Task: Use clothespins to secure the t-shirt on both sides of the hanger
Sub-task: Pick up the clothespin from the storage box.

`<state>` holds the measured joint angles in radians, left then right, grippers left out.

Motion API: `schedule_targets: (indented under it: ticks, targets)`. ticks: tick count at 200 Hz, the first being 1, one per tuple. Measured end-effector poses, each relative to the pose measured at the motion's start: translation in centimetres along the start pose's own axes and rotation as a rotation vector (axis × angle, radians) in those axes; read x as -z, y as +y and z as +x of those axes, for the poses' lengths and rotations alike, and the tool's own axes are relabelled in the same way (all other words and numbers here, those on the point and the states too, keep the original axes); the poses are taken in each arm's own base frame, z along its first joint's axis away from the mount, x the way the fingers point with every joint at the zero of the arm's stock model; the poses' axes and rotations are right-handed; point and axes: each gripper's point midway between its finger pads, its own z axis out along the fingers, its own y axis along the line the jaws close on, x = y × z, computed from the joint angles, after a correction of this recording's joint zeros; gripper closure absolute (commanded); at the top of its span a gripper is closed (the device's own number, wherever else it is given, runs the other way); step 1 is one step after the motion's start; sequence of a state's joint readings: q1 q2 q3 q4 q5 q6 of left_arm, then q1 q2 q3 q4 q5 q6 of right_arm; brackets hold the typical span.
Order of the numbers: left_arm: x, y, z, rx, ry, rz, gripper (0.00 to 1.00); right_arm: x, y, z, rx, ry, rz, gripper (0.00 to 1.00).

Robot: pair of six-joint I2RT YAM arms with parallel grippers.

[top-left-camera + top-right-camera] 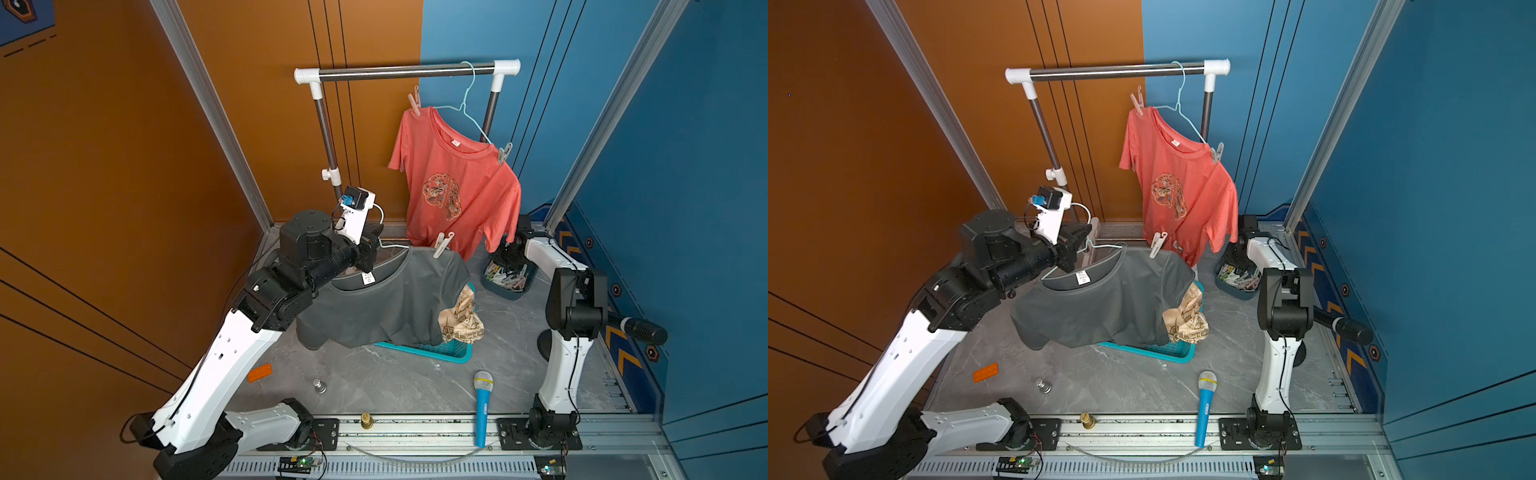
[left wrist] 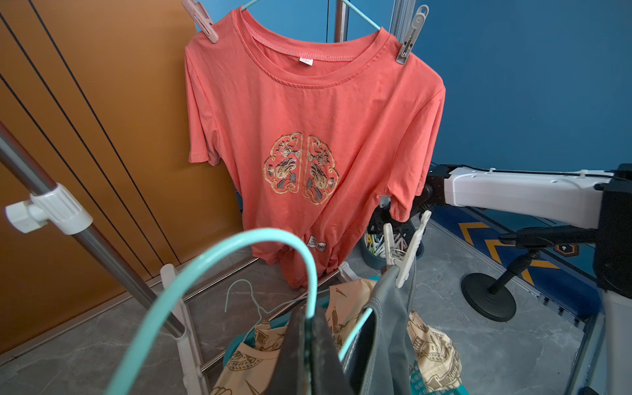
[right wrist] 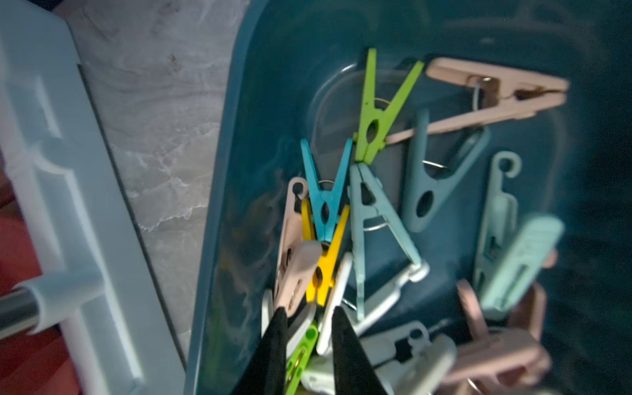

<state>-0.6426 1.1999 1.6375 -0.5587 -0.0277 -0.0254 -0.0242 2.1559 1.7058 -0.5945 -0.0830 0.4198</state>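
your clothespins point(image 3: 357, 239): smooth plastic spring clips, green, blue, yellow, pink, mint, white, piled in dark blue bin point(image 3: 239, 171). right gripper point(image 3: 309, 316) over pile, jaws narrowly apart, nothing clearly pinched. left gripper point(image 2: 309, 342) clamped on mint hanger point(image 2: 273, 234) carrying grey t-shirt point(image 1: 386, 303), white clothespin point(image 1: 442, 245) clipped at shoulder. collar tag point(image 1: 367, 278) unreadable.

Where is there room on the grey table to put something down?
Free: the bare table between the orange brick, the teal basket and the blue microphone; also the strip between that basket and the right arm. Crowded: the back, with the orange shirt, the grey shirt and the clothespin tub.
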Motion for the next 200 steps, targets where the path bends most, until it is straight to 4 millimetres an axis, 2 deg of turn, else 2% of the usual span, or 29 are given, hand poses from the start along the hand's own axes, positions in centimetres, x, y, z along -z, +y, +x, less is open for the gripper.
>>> schedule_targets:
  ticks: [24, 40, 86, 146, 172, 200]
  targets:
    - [-1.2, 0.1, 0.7, -0.004, 0.026, -0.006, 0.94, -1.8, -0.2, 0.2, -0.005, 0.03, 0.005, 0.65]
    - [-1.8, 0.2, 1.1, -0.004, 0.04, -0.012, 0.94, -2.3, -0.3, 0.1, -0.008, 0.034, 0.004, 0.64]
    - [-2.0, 0.3, 1.2, -0.004, 0.045, -0.019, 0.94, -2.3, -0.3, -0.8, -0.016, 0.023, -0.003, 0.8]
    - [-1.9, 0.3, 0.8, 0.012, 0.032, -0.018, 0.94, -2.0, -0.8, -1.0, -0.015, 0.02, -0.004, 0.87]
    - [-1.8, 0.2, 0.7, 0.02, 0.029, -0.016, 0.94, -0.4, -1.3, -0.7, -0.023, 0.014, -0.009, 0.89]
    - [-1.6, 0.2, 0.5, 0.023, 0.023, -0.013, 0.94, 3.3, -1.7, -0.9, -0.021, -0.03, -0.021, 0.93]
